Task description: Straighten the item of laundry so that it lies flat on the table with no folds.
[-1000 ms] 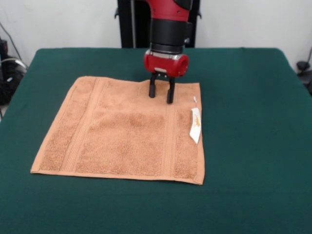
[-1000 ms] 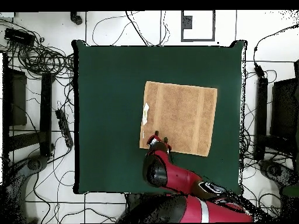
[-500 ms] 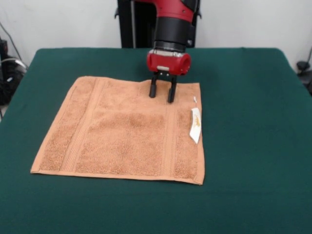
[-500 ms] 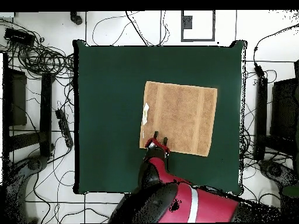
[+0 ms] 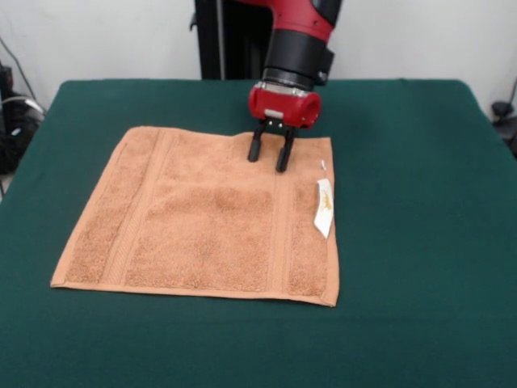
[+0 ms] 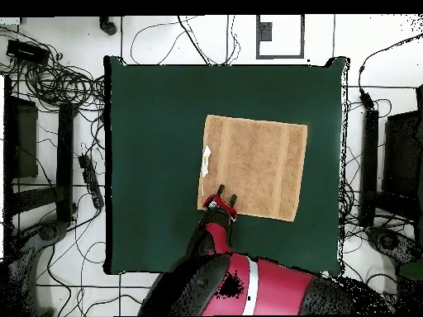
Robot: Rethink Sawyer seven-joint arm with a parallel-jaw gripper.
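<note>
Front view: one square orange-tan terry towel [image 5: 206, 217] flat on dark green felt table [image 5: 412, 202]; one black two-fingered gripper [image 5: 269, 156], fingers apart, at towel's far edge.

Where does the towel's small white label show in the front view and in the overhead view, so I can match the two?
Front view: the white label lies on the towel's right edge, right of and below the gripper.
Overhead view: the label lies on the towel's left edge, above the gripper.
Shared landmark: the gripper, over the towel's robot-side edge near the label's corner.
</note>
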